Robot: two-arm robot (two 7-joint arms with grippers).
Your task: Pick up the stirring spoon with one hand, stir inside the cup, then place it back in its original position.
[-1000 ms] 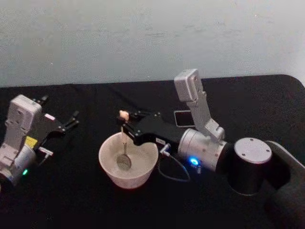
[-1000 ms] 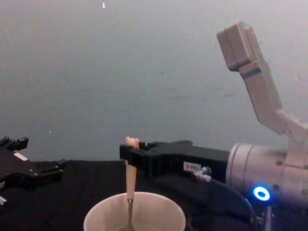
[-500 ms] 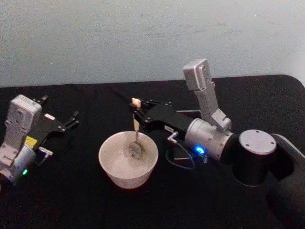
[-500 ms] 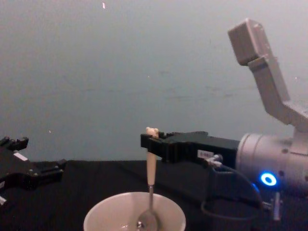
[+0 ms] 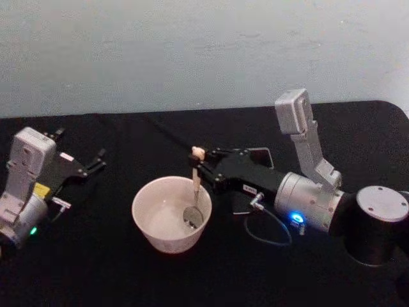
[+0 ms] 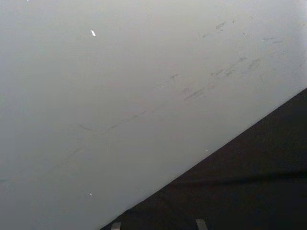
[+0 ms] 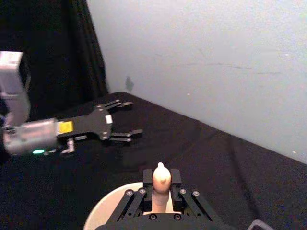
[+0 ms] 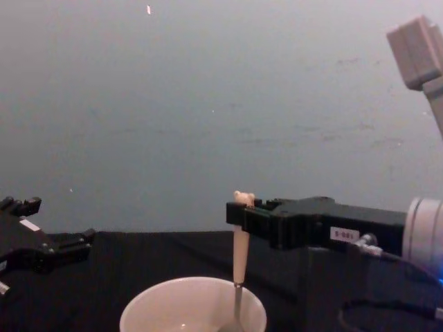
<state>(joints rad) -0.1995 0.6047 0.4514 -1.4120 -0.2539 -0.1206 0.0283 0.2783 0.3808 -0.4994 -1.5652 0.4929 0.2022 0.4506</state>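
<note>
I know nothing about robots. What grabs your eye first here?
At centre, the right end effector pinches a beige-handled spoon upright, its metal bowl down inside the cream cup. The left end effector sits open at the far left, apart from both.

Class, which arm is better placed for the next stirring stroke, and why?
Right. The right gripper grips the stirring spoon, bowl inside the cup; the left gripper rests open, apart.
</note>
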